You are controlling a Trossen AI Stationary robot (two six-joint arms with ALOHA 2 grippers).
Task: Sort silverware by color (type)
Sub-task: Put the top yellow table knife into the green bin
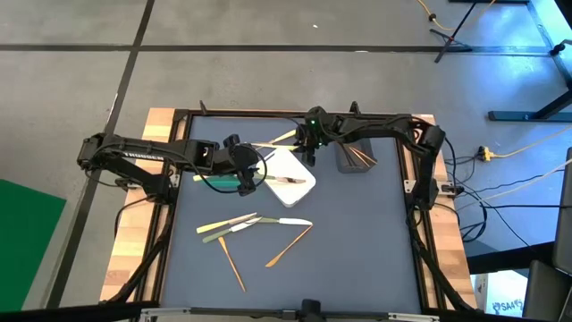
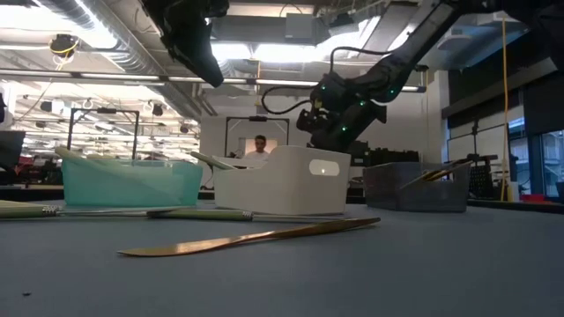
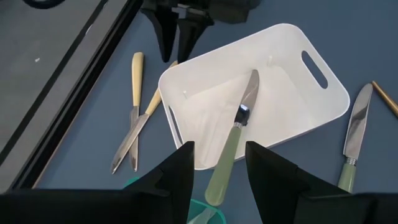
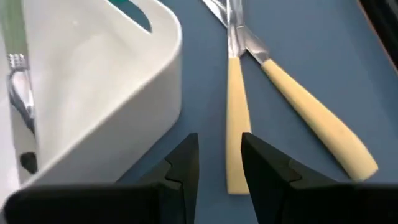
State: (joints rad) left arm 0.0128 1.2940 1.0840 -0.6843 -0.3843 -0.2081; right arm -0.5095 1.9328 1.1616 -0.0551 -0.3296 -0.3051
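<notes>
White bin (image 1: pixel 299 190): holds one green-handled knife (image 3: pixel 231 146), long axis slanting across the floor, blade toward the right long side.

Beside the bin's far corner: two yellow-handled knives (image 4: pixel 235 106), unsorted, crossed at the blades.

Right pincer (image 4: pixel 219 160): spread, empty, straddling one yellow handle.

Left pincer (image 3: pixel 217 168): spread, empty, above the bin.

Desk (image 1: pixel 357 241), nearer side of the bin: several utensils unsorted. Early stage.
</notes>
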